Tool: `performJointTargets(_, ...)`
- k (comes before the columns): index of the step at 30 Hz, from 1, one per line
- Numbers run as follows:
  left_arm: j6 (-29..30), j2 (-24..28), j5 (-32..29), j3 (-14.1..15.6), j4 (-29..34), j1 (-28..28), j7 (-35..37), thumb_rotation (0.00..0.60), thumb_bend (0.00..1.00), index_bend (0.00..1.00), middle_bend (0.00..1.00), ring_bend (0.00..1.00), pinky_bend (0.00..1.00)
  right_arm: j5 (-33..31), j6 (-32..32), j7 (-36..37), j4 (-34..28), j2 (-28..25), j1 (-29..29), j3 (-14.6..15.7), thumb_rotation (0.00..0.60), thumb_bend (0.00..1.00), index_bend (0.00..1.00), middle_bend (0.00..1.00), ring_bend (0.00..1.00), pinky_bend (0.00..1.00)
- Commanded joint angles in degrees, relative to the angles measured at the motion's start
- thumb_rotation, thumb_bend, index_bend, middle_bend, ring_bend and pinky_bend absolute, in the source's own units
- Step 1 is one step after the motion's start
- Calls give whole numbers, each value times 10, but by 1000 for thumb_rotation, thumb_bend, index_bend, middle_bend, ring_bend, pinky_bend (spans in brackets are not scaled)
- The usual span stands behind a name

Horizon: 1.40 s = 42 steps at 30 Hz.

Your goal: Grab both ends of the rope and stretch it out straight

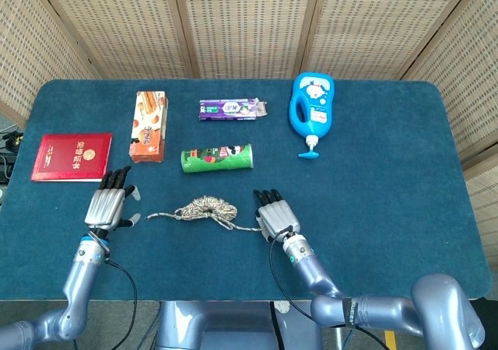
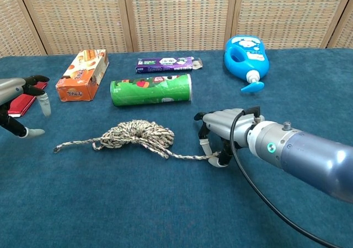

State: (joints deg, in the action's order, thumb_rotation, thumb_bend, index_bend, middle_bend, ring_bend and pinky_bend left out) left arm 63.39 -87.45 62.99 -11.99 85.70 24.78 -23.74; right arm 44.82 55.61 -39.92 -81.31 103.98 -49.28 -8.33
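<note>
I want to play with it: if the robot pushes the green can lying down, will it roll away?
Probably. The green can lies on its round side, so a sideways nudge would likely roll it. The soft-looking blue cloth may slow it.

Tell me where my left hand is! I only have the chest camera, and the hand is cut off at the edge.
Observer: The head view shows the whole left hand, fingers apart and holding nothing. It is just left of the loose end of the rope and not touching it.
Operator: Is that red thing by it a book?
Observer: Yes. From above, the whole red book shows, lying flat with gold writing on its cover.
Operator: And my right hand?
Observer: From above, the right hand shows its back, and the rope's other end runs under it.
</note>
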Motion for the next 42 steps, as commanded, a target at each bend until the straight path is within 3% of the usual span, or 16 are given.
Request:
performJointTargets(1, -8, -9, -10, 3, -9, 6, 2, 600, 271, 478, 0, 0, 0, 1, 1, -1, -1, 0, -1, 0, 600, 450, 668, 0, 0, 0)
performJointTargets(26, -44, -54, -91, 12, -40, 56, -41, 600, 313, 523, 0, 0, 0, -7, 9, -12, -10, -1, -5, -3, 600, 450, 670, 0, 0, 0)
performJointTargets(42, -38, -66, -107, 21, -49, 71, -57, 600, 329, 546, 0, 0, 0, -5, 10, -8, -12, -3, -3, -1, 600, 450, 671, 0, 0, 0)
